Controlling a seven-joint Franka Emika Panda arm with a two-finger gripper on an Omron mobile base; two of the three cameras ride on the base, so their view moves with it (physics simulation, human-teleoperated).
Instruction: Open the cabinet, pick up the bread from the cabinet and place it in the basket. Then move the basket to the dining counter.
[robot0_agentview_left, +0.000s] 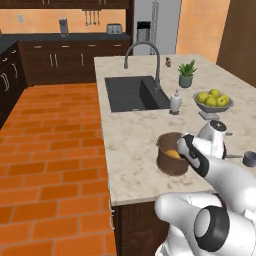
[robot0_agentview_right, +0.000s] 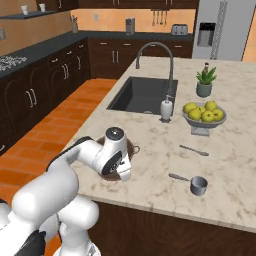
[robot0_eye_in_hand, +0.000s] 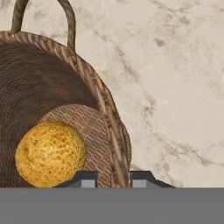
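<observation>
Claw (robot0_eye_in_hand: 113, 179) at lower centre pinches the brown woven basket's (robot0_eye_in_hand: 52, 87) rim; round golden bun (robot0_eye_in_hand: 50, 154) lies inside, on the beige marble counter (robot0_eye_in_hand: 175, 87).

You see the brown woven basket (robot0_eye_in_hand: 57, 87) upright on the beige dining counter (robot0_eye_in_hand: 175, 87), its rim between the fingertips, golden bread (robot0_eye_in_hand: 50, 154) inside, just beside them.

The counter (robot0_agentview_left: 135, 145) carried a basket (robot0_agentview_left: 170, 161) near its front edge, with a fruit bowl (robot0_agentview_left: 213, 106), soap bottle (robot0_agentview_left: 175, 102) and potted plant (robot0_agentview_left: 186, 75) farther back. A spoon (robot0_agentview_right: 194, 150) and small metal cup (robot0_agentview_right: 198, 185) lay to the right.
</observation>
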